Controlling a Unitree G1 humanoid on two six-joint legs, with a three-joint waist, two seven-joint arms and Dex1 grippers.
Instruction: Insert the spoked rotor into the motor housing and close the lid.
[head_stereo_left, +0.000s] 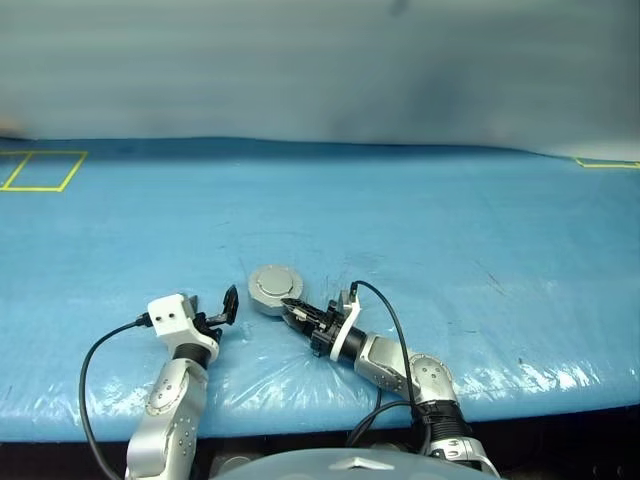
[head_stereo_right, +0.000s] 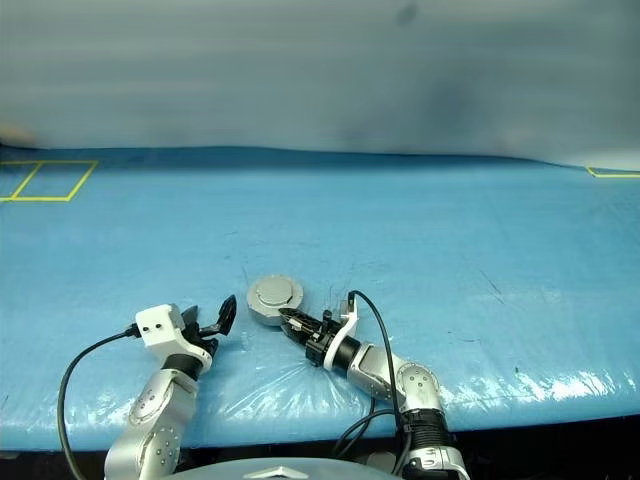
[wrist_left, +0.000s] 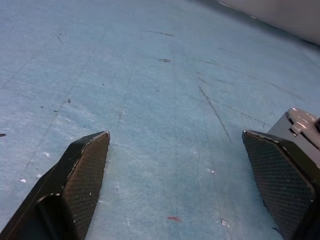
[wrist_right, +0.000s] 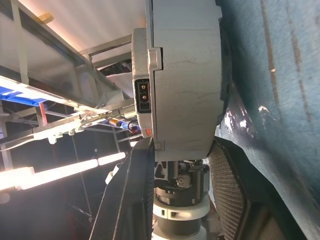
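Closed housing (head_stereo_left: 274, 288) w/ lid (head_stereo_right: 274, 294) down on blue counter (head_stereo_left: 450, 240), pinched at near edge by R claw (head_stereo_left: 295, 310), prob. to steady or lift; L claw (head_stereo_left: 226, 306) wide open, empty, beside; rotor presumably inside.

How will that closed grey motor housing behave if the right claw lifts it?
The motor housing looks like a rigid, thick disc, probably heavy for its size. Its smooth rim may slip between the right claw fingers. On edge it could roll; flat it should stay put.
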